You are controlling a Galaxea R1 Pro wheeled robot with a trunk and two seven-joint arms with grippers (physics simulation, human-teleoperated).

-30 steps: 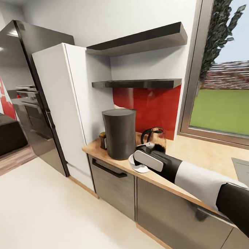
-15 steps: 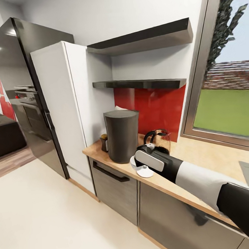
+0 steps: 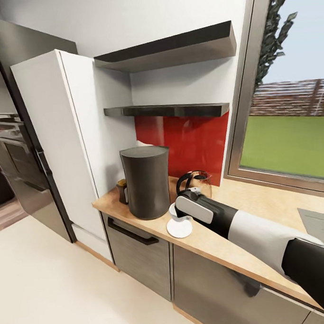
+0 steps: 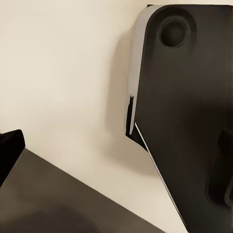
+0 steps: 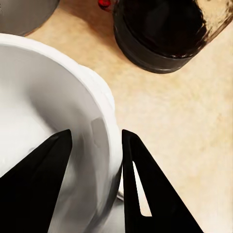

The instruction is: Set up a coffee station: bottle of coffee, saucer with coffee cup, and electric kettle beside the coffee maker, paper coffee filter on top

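White ceramic is pinched in the right gripper (image 5: 92, 145): the coffee cup (image 5: 53, 121) wall sits between the two dark fingers, one inside the bowl, one outside, so the fingers are closed on the rim. In the head view the cup is seen at the gripper tip just behind the saucer (image 3: 179, 227), which lies on the kitchen countertop (image 3: 259, 207) just beside the coffee maker (image 3: 145, 182). Whether the cup base is already touching the saucer cannot be told. Step in hand, as judged: seating the cup on the saucer. The electric kettle (image 3: 196, 181) is already standing behind the saucer, near the coffee maker, and its black base is seen in the right wrist view just beyond the cup. The bottle of coffee (image 3: 121, 191) is on the counter at the coffee maker's far side, touching or nearly so. A white sliver at the top rear edge of the coffee maker is probably the paper coffee filter (image 3: 143, 144), but it is too small to confirm. Next move calls for moving the cup forward over the saucer, then a short, vertical lowering, cup kept centred on the saucer, then release and a straight retreat clear of the kettle. The left gripper's finger state cannot be told from the left wrist view.
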